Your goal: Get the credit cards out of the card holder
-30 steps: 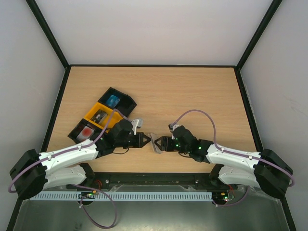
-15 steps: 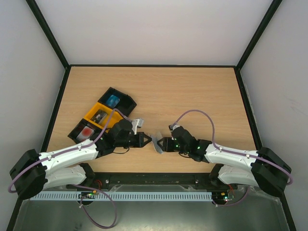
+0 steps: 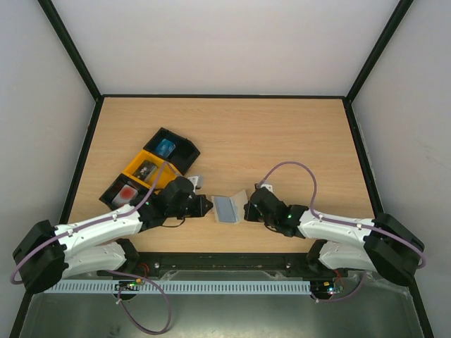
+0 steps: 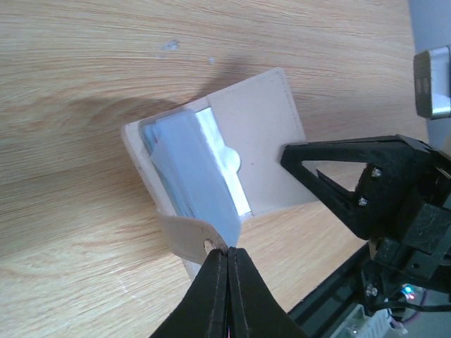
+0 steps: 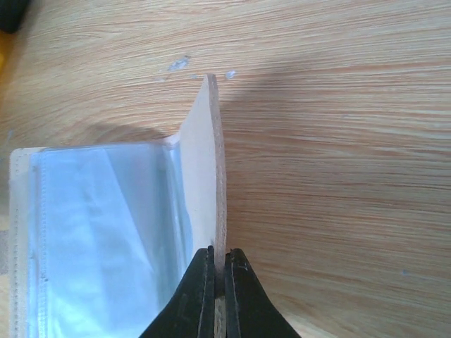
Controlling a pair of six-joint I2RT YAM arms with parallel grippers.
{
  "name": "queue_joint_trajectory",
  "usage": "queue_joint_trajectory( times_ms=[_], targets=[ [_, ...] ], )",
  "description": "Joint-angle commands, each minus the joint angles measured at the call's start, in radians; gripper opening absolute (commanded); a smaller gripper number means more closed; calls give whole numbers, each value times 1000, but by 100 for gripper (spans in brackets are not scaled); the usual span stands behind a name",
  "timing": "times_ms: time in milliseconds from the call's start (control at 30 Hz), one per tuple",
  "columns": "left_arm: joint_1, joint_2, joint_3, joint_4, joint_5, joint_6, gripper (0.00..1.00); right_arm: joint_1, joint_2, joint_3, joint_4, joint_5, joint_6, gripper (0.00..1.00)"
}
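Note:
The card holder (image 3: 227,208) lies open on the table between my two grippers, pale blue sleeves inside a beige cover. My left gripper (image 3: 208,205) is shut on its near corner, where the tan tab (image 4: 184,238) meets a blue sleeve (image 4: 201,176). My right gripper (image 3: 246,210) is shut on the edge of the beige cover flap (image 5: 204,169), which stands up on edge. The clear blue sleeves (image 5: 106,232) spread out to the left of that flap. In the left wrist view the right gripper's fingers (image 4: 331,183) touch the flap (image 4: 261,134). The credit cards are hidden.
Black and yellow compartment trays (image 3: 149,169) sit at the left behind my left arm, holding a bright blue item (image 3: 165,147) and a red item (image 3: 127,191). A black frame edges the table. Bare wood stretches behind and to the right.
My right gripper has closed on the cover flap. The card holder, seen edge-on before, has swung open and now shows its blue inside from above.

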Motion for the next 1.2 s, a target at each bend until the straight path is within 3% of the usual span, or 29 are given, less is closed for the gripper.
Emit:
queue_joint_trajectory(
  times_ms=[0,167,233,333,467,633,667,767,1167],
  targets=[
    [13,-29,-15,-89,-56,8,3,3,49,-20,-2,38,36,2],
    [24,-55,-27,-161,-127,-23,28,3,79,-67,84,-6,73,2],
    [37,-82,-52,-130,-106,-31,41,2,83,-90,101,5,100,2],
    [73,-104,-71,-74,-50,-22,53,2,66,-115,85,78,119,2],
    [82,-93,-71,-34,-39,11,55,3,51,-119,58,136,112,2],
    [83,-36,-72,10,-11,63,63,3,65,-135,114,93,107,2],
    [83,-15,-77,35,12,73,63,3,67,-137,118,92,107,2],
    [81,31,-88,106,47,79,50,3,70,-147,129,89,110,2],
    [71,174,-130,241,9,53,57,3,25,-211,178,71,126,2]
  ],
)
